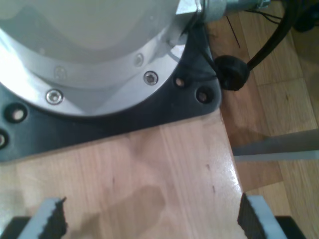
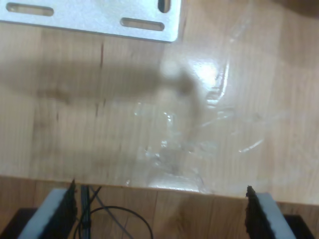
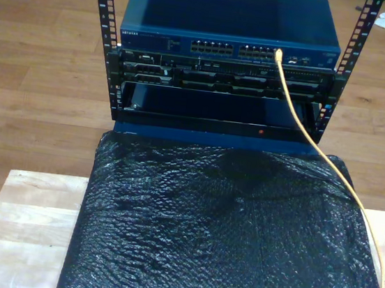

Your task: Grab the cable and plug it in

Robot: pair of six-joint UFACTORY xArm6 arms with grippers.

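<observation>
The yellow-orange cable [image 3: 301, 119] runs from the port row of the blue network switch [image 3: 232, 22] down across the rack front. It then trails over the black sheet toward the exterior view's right edge. Its upper end sits at a port [image 3: 279, 54]; the plug itself is too small to make out. My first gripper [image 1: 152, 219] is open over bare wooden tabletop [image 1: 149, 164], with nothing between its fingers [image 1: 50, 221]. It hangs beside a round silver arm base [image 1: 89, 55]. My second gripper [image 2: 159, 211] is open and holds nothing, at the table's edge.
A black bubble-textured sheet [image 3: 224, 232] covers most of the table in front of the rack [image 3: 221, 84]. A white slotted bracket [image 2: 94, 17] and clear film [image 2: 199, 124] lie on the wood. Thin dark wires [image 2: 99, 214] hang below the table edge. A thick black cable [image 1: 271, 42] passes the arm base.
</observation>
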